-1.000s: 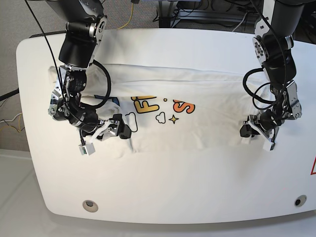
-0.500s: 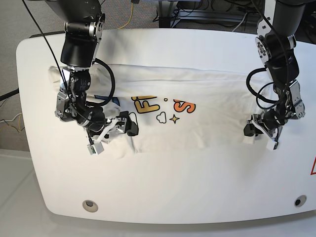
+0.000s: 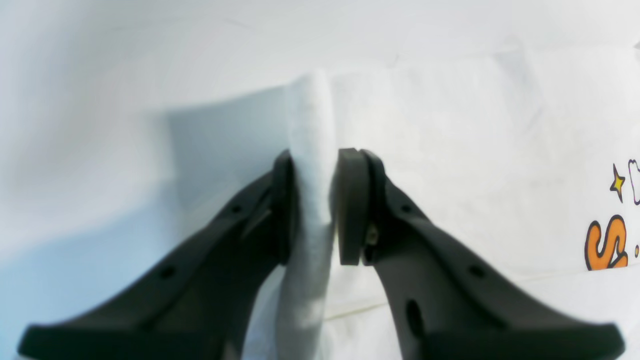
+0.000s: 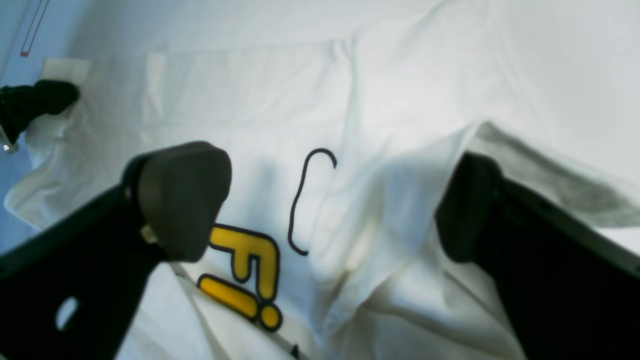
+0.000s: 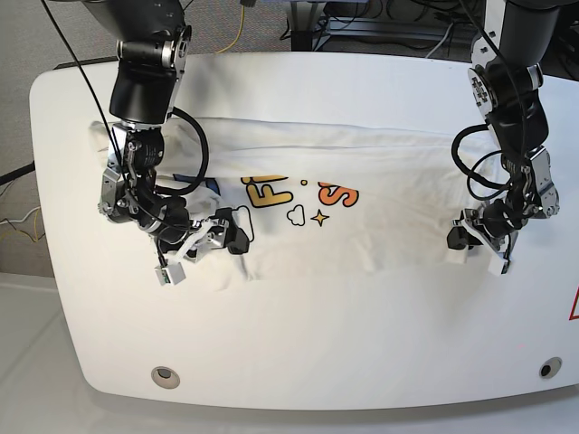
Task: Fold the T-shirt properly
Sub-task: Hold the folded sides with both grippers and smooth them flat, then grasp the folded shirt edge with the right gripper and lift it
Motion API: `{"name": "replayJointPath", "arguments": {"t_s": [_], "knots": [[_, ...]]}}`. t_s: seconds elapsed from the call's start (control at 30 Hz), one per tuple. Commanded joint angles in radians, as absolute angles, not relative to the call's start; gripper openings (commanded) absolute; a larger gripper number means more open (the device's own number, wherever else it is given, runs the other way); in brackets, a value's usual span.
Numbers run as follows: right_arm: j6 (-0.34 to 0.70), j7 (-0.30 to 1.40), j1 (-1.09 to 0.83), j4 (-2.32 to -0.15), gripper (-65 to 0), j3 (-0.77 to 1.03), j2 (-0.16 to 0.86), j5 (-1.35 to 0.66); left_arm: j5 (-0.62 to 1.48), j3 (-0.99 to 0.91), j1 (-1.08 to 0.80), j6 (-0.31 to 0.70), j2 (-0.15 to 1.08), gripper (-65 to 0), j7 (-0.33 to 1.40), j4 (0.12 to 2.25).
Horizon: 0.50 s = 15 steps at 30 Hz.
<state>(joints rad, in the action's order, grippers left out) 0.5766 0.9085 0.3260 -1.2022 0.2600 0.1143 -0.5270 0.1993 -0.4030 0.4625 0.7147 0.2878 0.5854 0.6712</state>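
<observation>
Base view first, and we sweep across from the left edge. We find the white table [image 5: 298, 344] with the T-shirt [image 5: 380, 181] spread flat and sideways on it, the printed letters near the middle of the cloth. On this side of the picture works the right gripper [image 5: 210, 244], low over the shirt's near edge, just beside the yellow letters [image 5: 268, 192]. Through its wrist camera we see its jaws standing wide, one black finger on each side of a raised fold of white cloth, the yellow print [image 4: 245, 272] below and between them; nothing is pinched there.

Moving rightward, we pass the small cloud and star print [image 5: 306, 216] and the orange letter [image 5: 335, 195], then plain white cloth lying smooth.

At the far right we reach the left gripper [image 5: 475, 242], down at the shirt's end edge. Its wrist camera shows us the jaws narrow, pressed on a thin upright ridge of the white fabric [image 3: 310, 200], the pads touching it on both sides.
</observation>
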Motion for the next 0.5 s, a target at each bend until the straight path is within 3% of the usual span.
{"name": "replayJointPath", "arguments": {"t_s": [0.0,0.2,0.47], "knots": [[0.581,0.883,0.351,-1.216,-11.3,0.26,0.122,-0.518,0.16,-0.401,0.472,0.698,0.297,-52.4,0.622,0.674],[0.581,0.854,0.351,-1.216,-32.8,0.26,0.105,-0.374,0.16,-0.403,0.47,0.698,0.297,-52.4,0.622,0.674],[0.581,0.835,0.348,-1.196,-55.0,0.265,0.077,-0.262,0.163,-0.401,0.45,0.698,0.297,-52.4,0.622,0.674]]}}
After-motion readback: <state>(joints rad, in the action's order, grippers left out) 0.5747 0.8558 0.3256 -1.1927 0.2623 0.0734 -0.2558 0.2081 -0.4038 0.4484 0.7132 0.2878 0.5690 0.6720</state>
